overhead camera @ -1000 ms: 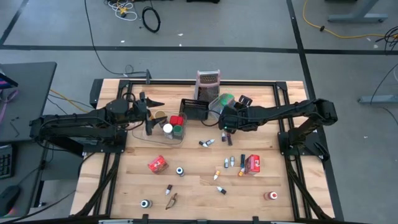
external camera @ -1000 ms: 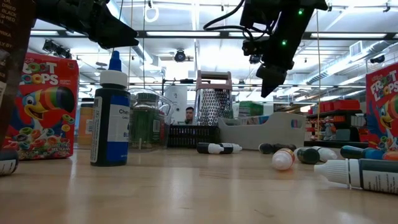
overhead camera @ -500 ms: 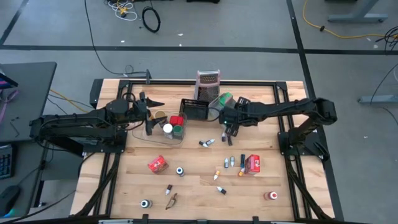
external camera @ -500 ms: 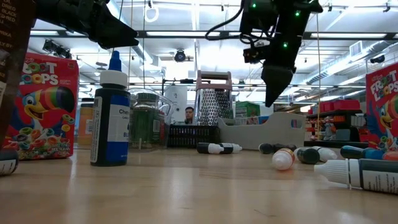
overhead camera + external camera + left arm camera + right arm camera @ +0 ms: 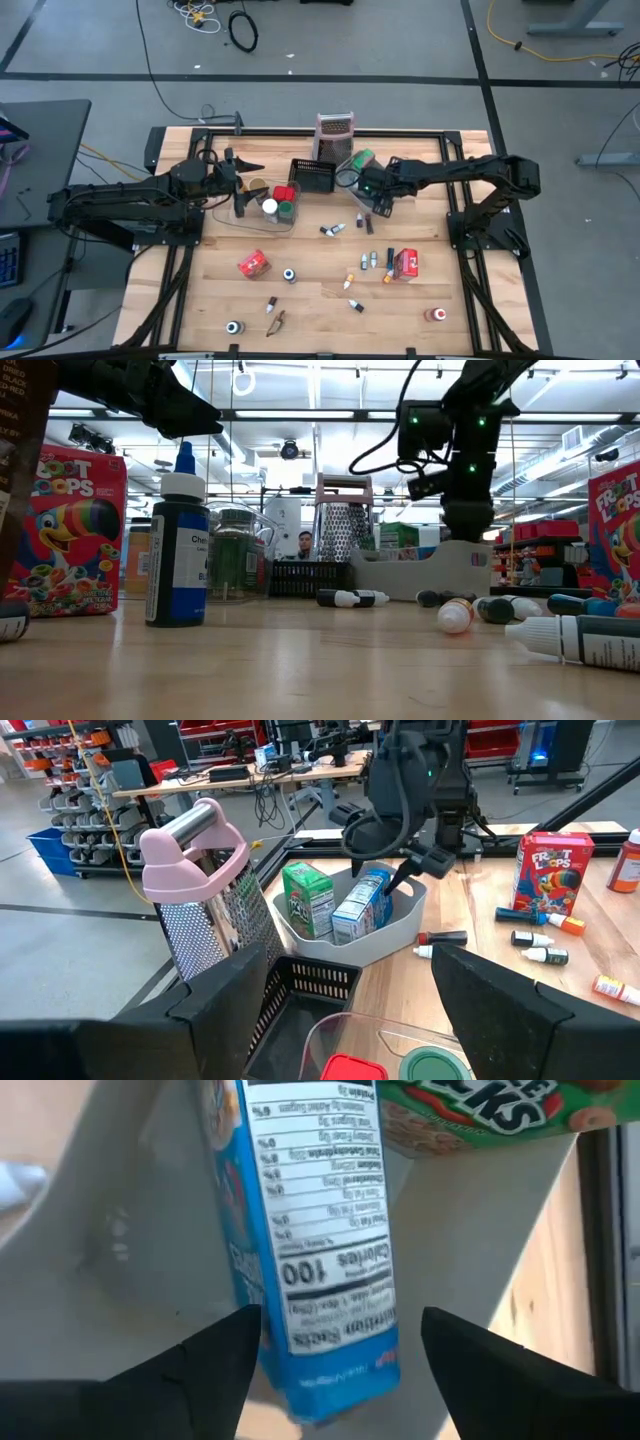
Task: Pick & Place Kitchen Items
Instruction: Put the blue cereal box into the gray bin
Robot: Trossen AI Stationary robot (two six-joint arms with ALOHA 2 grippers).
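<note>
Blue cereal box [image 5: 310, 1250] leaning in grey tray [image 5: 400, 925] beside green box [image 5: 308, 898]; right gripper [image 5: 330, 1345] fingers spread just above it, not pinching. Left gripper [image 5: 350, 990] spread over clear tub [image 5: 262, 208].

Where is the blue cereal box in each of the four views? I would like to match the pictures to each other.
High view: hidden under the right gripper, inside the grey tray.
Low view: not visible; the grey tray wall hides it.
Left wrist view: blue cereal box leaning in the tray, beside the green box.
Right wrist view: blue cereal box fills the centre, between the open fingers.
Shared landmark: the box grater.
</note>
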